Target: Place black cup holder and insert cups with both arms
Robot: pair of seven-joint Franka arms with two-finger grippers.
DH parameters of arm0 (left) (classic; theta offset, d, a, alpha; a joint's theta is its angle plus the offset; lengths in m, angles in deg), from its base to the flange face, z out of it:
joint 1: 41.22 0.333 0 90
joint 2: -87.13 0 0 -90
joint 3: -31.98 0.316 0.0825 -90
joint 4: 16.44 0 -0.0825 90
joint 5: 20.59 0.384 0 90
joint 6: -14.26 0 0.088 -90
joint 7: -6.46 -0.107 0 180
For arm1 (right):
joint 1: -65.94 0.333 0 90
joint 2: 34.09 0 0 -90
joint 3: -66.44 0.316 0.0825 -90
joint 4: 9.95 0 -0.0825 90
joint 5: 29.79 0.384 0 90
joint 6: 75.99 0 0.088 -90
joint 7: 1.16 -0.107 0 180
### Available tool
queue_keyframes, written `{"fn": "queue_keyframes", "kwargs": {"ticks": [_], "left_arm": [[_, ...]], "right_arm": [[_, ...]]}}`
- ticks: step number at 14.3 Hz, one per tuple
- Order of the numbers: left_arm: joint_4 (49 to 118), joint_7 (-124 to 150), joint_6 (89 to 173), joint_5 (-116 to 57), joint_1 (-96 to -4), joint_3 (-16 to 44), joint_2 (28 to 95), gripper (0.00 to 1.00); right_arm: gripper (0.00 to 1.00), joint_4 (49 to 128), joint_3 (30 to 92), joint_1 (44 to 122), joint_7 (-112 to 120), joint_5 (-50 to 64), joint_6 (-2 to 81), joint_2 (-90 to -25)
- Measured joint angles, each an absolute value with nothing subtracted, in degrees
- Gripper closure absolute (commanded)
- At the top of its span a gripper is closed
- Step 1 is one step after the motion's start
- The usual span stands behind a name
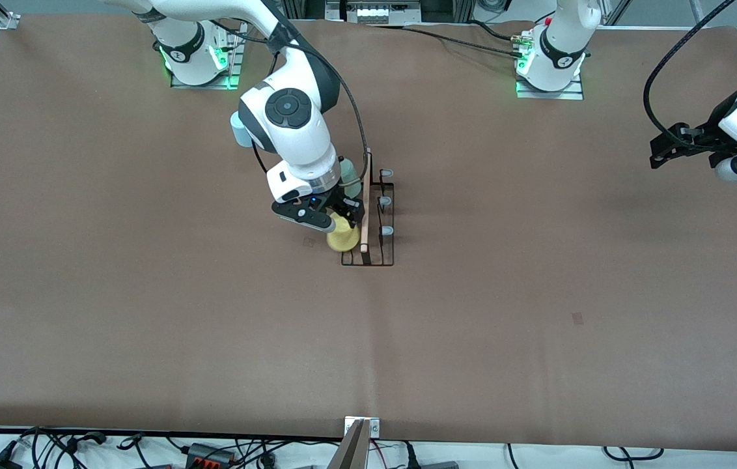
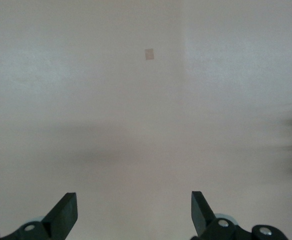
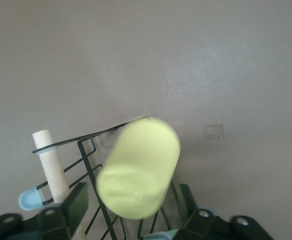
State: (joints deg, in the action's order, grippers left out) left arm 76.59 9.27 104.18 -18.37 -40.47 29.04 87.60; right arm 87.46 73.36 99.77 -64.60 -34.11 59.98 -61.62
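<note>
Straddling yellow cup (image 3: 138,170) on black cup holder (image 1: 378,225): right pincer (image 1: 336,218) spread | left pincer (image 2: 133,212) waits, spread

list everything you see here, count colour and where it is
black cup holder: 1, black wire with pale wooden rod, middle of the table
yellow cup: 1, yellow, on the holder at its end nearer the front camera, between the right claw's fingers
green cup: 1, pale green, on the holder, farther from the front camera than the yellow cup
blue cup: 1, light blue, partly hidden by the right arm
table: 1, brown cover
right claw: 1, black, open, around the yellow cup
left claw: 1, black, open, waiting over the left arm's end of the table
</note>
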Motion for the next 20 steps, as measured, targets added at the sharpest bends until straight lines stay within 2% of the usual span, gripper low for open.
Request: {"fn": "queue_keyframes", "kwargs": {"ticks": [3,5,9,13,15,18,20], "left_arm": [[76.6,9.3,104.2,-18.4,-40.5,29.0,87.6,0.00],[76.6,9.3,104.2,-18.4,-40.5,29.1,87.6,0.00],[76.6,9.3,104.2,-18.4,-40.4,29.1,87.6,0.00],[76.6,9.3,104.2,-18.4,-40.4,29.1,87.6,0.00],[76.6,9.3,104.2,-18.4,-40.4,29.1,87.6,0.00],[76.6,9.3,104.2,-18.4,-40.4,29.1,87.6,0.00],[76.6,9.3,104.2,-18.4,-40.4,29.2,87.6,0.00]], "right_arm": [[0.00,86.5,72.6,98.7,-64.3,-34.3,58.2,-60.5],[0.00,85.7,72.1,94.7,-59.4,-34.6,52.0,-57.2],[0.00,85.3,71.6,78.5,-33.0,-34.5,37.8,-47.5],[0.00,85.3,71.3,64.4,-15.6,-34.5,32.4,-41.7],[0.00,84.8,71.0,61.4,-14.3,-34.5,29.0,-39.3],[0.00,81.2,70.7,60.8,-14.3,-32.5,20.0,-37.1],[0.00,79.3,70.3,60.8,-14.3,-29.5,16.8,-37.0]]}}
